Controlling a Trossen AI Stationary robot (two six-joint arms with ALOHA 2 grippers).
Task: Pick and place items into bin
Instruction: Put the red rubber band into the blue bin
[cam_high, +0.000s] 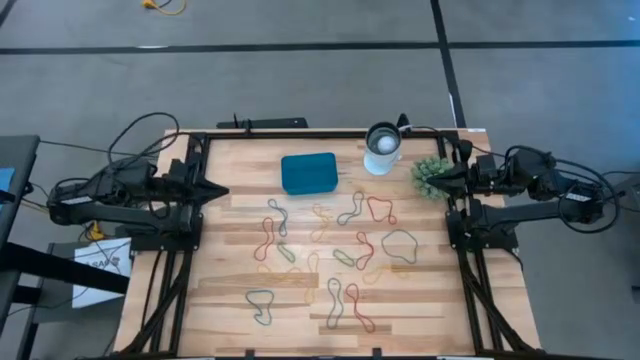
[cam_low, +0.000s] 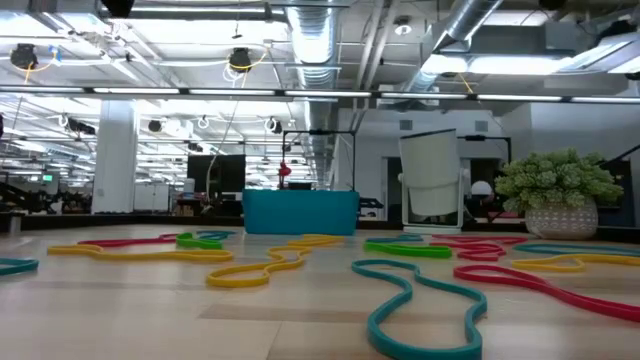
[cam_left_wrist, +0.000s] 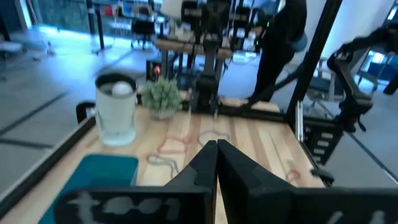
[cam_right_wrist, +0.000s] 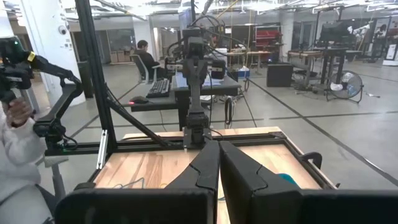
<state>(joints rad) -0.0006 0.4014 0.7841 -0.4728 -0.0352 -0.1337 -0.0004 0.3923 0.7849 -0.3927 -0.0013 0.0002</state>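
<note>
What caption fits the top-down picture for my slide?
Rubber bands lie scattered on the table near an empty teal bin.

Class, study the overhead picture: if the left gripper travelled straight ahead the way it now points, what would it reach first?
The left gripper, shut, points across the table toward the teal bin. It would probably pass just beside the bin; whether it would touch is unclear.

Pale wooden table (cam_high: 230, 300) of jointed planks, smooth with a faint sheen. Thin rubber-band loops (cam_high: 340, 255), smooth and slightly glossy, lie across it. Near its far edge a teal bin (cam_high: 309, 172) of smooth matt plastic, beside it a frosted translucent plastic cup (cam_high: 382, 150) and a spiky artificial plant ball (cam_high: 430, 174)
</note>
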